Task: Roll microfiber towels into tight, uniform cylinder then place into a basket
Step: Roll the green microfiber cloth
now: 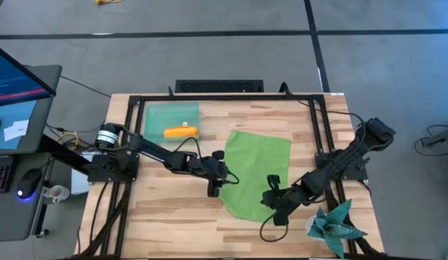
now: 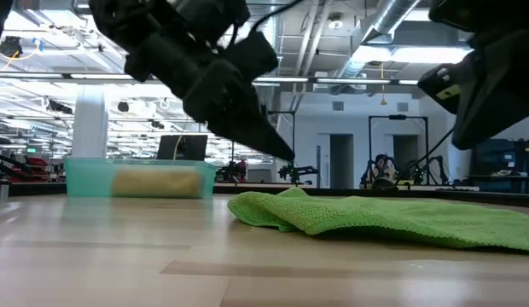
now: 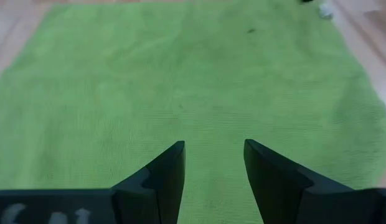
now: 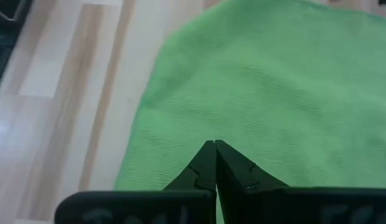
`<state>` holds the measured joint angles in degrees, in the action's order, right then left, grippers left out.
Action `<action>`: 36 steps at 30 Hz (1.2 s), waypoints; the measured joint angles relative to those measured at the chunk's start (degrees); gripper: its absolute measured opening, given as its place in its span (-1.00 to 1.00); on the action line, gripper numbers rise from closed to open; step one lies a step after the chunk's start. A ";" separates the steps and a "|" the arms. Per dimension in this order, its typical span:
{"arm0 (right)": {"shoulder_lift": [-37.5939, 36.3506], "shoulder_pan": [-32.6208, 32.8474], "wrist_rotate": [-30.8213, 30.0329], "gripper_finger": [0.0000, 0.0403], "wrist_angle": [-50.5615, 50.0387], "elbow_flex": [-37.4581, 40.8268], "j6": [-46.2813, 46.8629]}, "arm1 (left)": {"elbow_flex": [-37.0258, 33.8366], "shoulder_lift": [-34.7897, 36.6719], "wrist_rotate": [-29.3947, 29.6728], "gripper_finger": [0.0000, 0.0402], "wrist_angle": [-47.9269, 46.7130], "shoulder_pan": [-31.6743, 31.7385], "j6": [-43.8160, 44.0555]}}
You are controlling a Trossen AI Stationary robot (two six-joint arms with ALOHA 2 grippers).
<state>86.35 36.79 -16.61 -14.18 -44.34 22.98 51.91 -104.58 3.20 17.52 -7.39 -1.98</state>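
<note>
2 dark arms reach inward over the wooden surface (image 1: 173,209). The left pincer (image 3: 213,158) points at the near-left edge of the spread green towel (image 1: 259,172), fingers apart and empty; the right pincer (image 4: 215,163) — fingers together, holding nothing — angles down over the towel's opposite edge. The rolled orange towel (image 1: 181,131) lies inside the basket (image 1: 157,114) at the far-left corner.

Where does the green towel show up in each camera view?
High view: green towel right of centre on the table.
Low view: it lies rumpled, centre to right.
Left wrist view: it fills the picture.
Right wrist view: it covers the right half.
Shared landmark: the basket, in high and low views only.
</note>
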 joint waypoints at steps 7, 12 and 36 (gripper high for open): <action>0.00 -0.21 -0.01 -0.88 1.64 0.59 0.17 | 0.74 -5.30 0.06 -0.22 0.87 1.25 3.68; 0.00 -0.49 0.01 -0.88 2.18 0.59 0.60 | 1.63 -7.48 2.63 -0.22 -1.06 2.03 9.07; 0.24 -0.43 0.21 -0.88 1.77 0.52 7.12 | 1.87 -4.30 15.08 -0.50 -15.79 -9.18 40.04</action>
<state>86.59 36.36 -16.40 -12.40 -43.81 30.10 53.78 -108.88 18.28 1.72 -16.56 38.06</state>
